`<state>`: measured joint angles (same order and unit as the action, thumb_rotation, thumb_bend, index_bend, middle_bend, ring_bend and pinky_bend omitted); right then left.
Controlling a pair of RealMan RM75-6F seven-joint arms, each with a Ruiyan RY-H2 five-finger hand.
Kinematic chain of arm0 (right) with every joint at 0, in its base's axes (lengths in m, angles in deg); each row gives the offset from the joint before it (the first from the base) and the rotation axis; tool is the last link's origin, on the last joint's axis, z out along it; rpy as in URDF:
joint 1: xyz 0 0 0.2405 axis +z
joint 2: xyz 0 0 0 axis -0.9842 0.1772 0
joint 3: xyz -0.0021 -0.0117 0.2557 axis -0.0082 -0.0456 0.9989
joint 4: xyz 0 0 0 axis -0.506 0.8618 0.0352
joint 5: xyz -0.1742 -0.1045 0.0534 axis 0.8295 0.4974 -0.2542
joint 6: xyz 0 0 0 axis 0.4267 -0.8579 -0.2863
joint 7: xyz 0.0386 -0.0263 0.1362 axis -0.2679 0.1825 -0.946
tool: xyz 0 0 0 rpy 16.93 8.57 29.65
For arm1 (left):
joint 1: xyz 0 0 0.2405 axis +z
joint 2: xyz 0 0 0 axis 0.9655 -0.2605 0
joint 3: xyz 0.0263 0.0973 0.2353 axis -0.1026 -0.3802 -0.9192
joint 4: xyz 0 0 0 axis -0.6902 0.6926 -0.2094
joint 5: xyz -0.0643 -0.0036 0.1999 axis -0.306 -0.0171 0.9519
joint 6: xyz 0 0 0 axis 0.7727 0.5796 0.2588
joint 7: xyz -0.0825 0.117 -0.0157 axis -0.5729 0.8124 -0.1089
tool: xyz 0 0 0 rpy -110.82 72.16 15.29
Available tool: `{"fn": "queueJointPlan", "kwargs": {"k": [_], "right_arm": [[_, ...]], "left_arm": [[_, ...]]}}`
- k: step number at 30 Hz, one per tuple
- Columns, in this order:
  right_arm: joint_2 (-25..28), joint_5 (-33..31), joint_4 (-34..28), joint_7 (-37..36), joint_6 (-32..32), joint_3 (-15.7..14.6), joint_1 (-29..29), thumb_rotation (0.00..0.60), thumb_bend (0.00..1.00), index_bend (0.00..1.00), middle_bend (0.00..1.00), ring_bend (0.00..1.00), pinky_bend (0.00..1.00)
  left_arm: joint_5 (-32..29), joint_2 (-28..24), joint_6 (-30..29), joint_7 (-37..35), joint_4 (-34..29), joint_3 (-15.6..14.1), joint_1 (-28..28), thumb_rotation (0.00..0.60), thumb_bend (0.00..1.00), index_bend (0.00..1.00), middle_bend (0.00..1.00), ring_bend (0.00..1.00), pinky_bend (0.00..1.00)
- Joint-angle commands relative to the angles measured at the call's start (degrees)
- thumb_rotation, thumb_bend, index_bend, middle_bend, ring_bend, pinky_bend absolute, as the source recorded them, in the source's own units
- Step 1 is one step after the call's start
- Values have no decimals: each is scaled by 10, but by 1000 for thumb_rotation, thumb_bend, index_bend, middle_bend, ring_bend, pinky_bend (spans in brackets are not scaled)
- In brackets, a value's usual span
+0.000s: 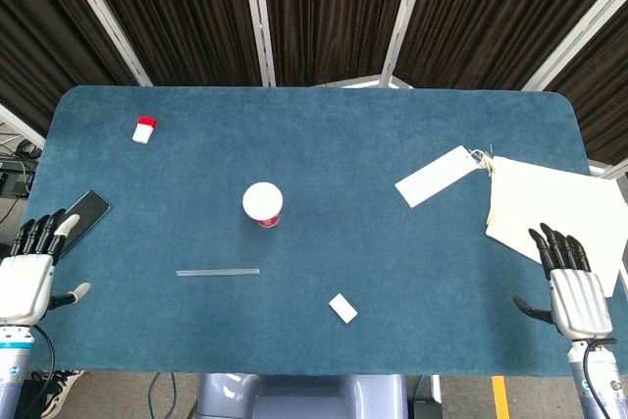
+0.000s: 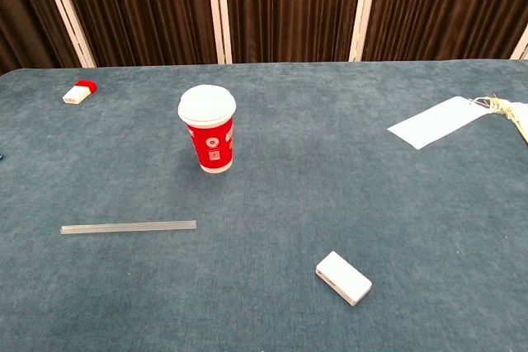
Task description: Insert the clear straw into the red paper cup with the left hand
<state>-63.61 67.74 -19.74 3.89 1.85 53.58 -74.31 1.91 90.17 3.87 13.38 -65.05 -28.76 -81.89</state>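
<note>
The red paper cup (image 1: 263, 205) (image 2: 208, 129) stands upright near the middle of the blue table with a white lid on top. The clear straw (image 1: 218, 272) (image 2: 128, 227) lies flat in front of it, slightly to the left. My left hand (image 1: 29, 272) hovers at the table's near left corner, fingers apart and holding nothing, well left of the straw. My right hand (image 1: 572, 285) is at the near right corner, also with fingers apart and empty. Neither hand shows in the chest view.
A black phone (image 1: 84, 215) lies just beyond my left hand. A small white block (image 1: 342, 308) (image 2: 343, 278) sits right of the straw. A red-and-white block (image 1: 144, 130) (image 2: 78, 92) is far left. A white card (image 1: 437, 176) (image 2: 439, 121) and cloth bag (image 1: 554, 218) lie right.
</note>
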Motion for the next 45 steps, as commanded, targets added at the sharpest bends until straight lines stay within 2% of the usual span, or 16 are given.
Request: {"fn": "queueJointPlan", "kwargs": {"k": [1, 31, 36, 39, 41, 45], "right_arm": [[1, 0, 0, -1, -1, 0, -1, 600, 140, 10, 0, 0, 0], [3, -7, -8, -1, 1, 0, -3, 600, 140, 10, 0, 0, 0], [3, -8, -10, -2, -1, 0, -4, 600, 140, 10, 0, 0, 0], [4, -9, -11, -2, -1, 1, -4, 600, 140, 10, 0, 0, 0], [4, -10, -11, -2, -1, 1, -4, 600, 140, 10, 0, 0, 0], [5, -12, -12, -4, 0, 2, -4, 600, 140, 11, 0, 0, 0]], "left_arm": [[2, 0, -1, 2, 0, -1, 0, 600, 0, 99, 0, 0, 0], [-2, 0, 8, 11, -21, 2, -7, 600, 0, 117, 0, 0, 0], [-11, 4, 25, 33, -48, 12, -23, 600, 28, 216, 0, 0, 0], [-35, 12, 56, 62, -70, 19, -43, 600, 110, 301, 0, 0, 0], [-58, 22, 78, 88, -83, 25, -58, 600, 174, 392, 0, 0, 0], [-101, 53, 105, 138, -96, 34, -83, 600, 259, 469, 0, 0, 0]]}}
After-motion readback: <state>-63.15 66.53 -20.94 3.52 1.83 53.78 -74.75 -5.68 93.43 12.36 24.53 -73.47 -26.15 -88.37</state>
